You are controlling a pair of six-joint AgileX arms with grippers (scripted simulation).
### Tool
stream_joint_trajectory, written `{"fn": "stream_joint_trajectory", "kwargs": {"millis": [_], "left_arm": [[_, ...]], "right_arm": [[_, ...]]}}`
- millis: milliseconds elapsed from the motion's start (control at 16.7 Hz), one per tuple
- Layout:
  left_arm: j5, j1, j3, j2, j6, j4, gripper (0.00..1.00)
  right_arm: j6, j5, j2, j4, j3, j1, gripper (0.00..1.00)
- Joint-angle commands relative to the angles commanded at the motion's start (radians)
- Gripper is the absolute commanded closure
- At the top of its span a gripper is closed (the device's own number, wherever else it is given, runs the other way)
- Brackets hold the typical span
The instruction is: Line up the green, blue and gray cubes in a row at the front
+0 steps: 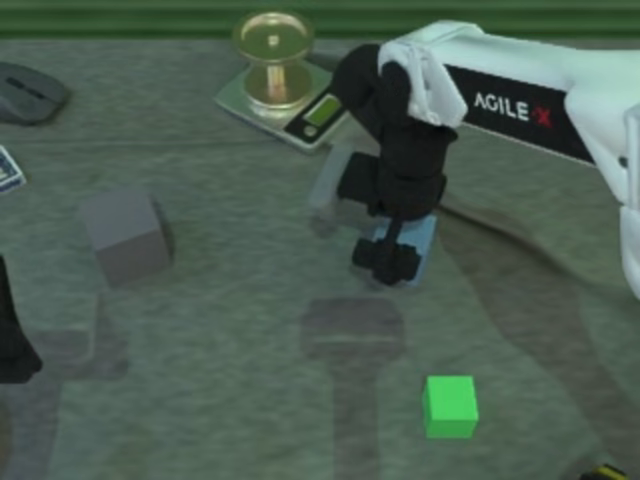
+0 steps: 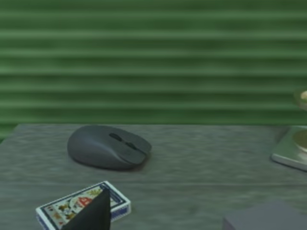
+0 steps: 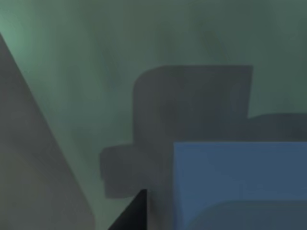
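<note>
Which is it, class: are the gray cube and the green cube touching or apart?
Apart. The top view shows the gray cube on the table's left and the green cube near the front right, with bare cloth between them.

Green cube [image 1: 450, 406] bright green; blue cube [image 3: 240, 184] light blue; gray cube [image 1: 124, 235] dull gray.

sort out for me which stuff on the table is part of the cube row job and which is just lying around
Part of the job:
green cube
blue cube, under the right gripper
gray cube

Just lying about:
computer mouse
card box
scale with a brass spool on it

The left gripper sits parked at the table's left edge.
</note>
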Motion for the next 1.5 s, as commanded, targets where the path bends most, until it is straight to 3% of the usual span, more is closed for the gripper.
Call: {"fn": "stream_joint_trajectory", "kwargs": {"millis": [300,360,900,1500], "left_arm": [[0.000,0.000,0.000,0.000,0.000,0.000,0.00],[0.000,0.000,0.000,0.000,0.000,0.000,0.00],[0.000,0.000,0.000,0.000,0.000,0.000,0.00],[0.000,0.000,0.000,0.000,0.000,0.000,0.00]], "right_arm": [[0.000,0.000,0.000,0.000,0.000,0.000,0.98],[0.000,0.000,0.000,0.000,0.000,0.000,1.00],[0.007,-0.007,-0.021,-0.013,0.003,0.003,1.00],[0.006,-0.008,-0.058,-0.259,0.213,0.012,1.00]]}}
